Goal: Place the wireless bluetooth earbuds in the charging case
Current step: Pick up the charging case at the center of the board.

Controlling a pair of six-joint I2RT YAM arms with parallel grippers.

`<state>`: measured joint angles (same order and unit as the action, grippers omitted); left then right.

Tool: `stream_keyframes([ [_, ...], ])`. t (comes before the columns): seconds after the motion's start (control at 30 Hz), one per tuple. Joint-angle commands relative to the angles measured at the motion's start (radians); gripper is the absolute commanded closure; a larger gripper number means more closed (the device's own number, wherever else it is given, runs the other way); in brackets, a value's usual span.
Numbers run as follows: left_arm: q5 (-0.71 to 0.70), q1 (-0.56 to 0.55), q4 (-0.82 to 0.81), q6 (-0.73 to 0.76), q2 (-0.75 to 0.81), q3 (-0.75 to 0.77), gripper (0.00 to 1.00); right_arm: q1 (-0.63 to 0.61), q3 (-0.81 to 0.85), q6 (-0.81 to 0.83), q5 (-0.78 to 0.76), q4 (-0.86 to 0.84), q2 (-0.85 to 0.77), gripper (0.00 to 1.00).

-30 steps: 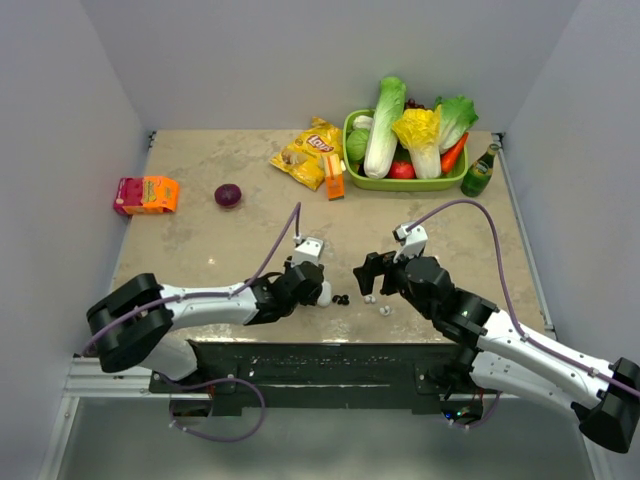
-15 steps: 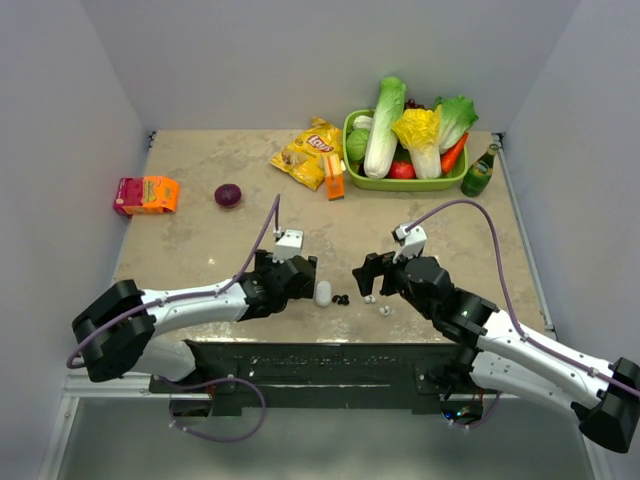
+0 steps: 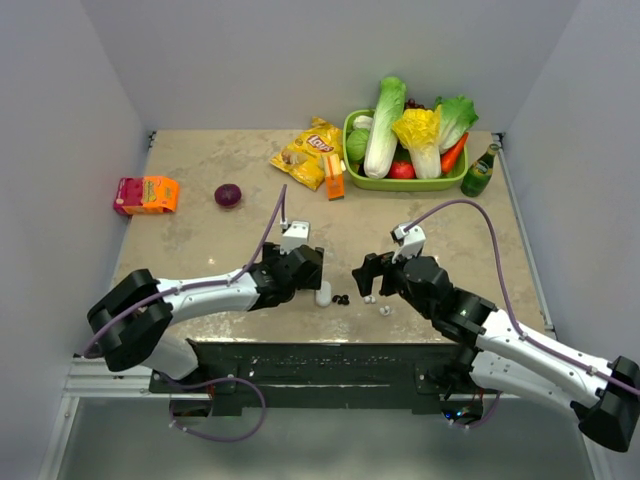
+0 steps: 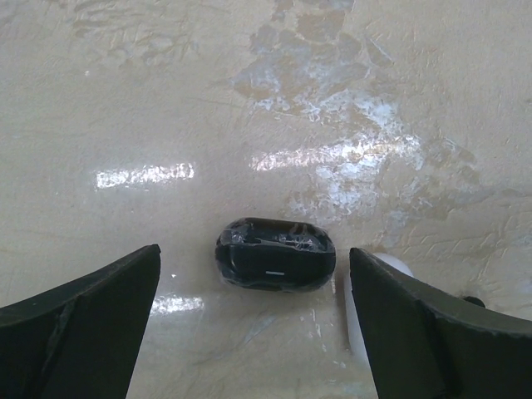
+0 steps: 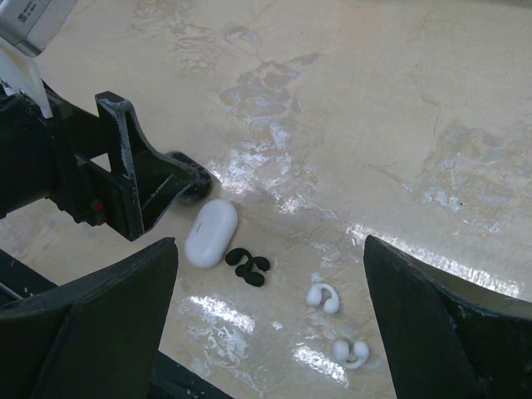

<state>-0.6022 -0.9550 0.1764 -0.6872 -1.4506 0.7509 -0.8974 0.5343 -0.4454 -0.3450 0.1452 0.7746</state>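
On the table (image 3: 200, 240), the left gripper (image 4: 253, 251) has its jaws wide apart, with the black case (image 4: 276, 255) lying loose between them. The right gripper (image 5: 266, 249) is spread too and holds nothing. Ahead of it lie the white case (image 5: 211, 233), the black earbuds (image 5: 248, 267) and the white earbuds (image 5: 322, 296).

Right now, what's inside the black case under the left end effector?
The black case is shut, so its inside is hidden. It lies untouched within the open left end effector. The black earbuds lie outside, beside the white case.
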Motion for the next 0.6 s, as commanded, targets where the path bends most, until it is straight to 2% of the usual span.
stream_keyframes([
  [0.0, 0.010, 0.002, -0.037, 0.009, -0.043, 0.045, 0.00, -0.001, 0.001, -0.004, 0.014, -0.027, 0.002, 0.04],
  [0.27, 0.016, 0.001, -0.032, -0.002, -0.128, 0.073, 0.00, -0.002, -0.002, -0.004, 0.014, -0.030, 0.008, 0.04],
  [0.57, 0.027, -0.005, -0.038, -0.011, -0.133, 0.035, 0.01, -0.001, -0.005, -0.006, 0.012, -0.032, 0.003, 0.04],
])
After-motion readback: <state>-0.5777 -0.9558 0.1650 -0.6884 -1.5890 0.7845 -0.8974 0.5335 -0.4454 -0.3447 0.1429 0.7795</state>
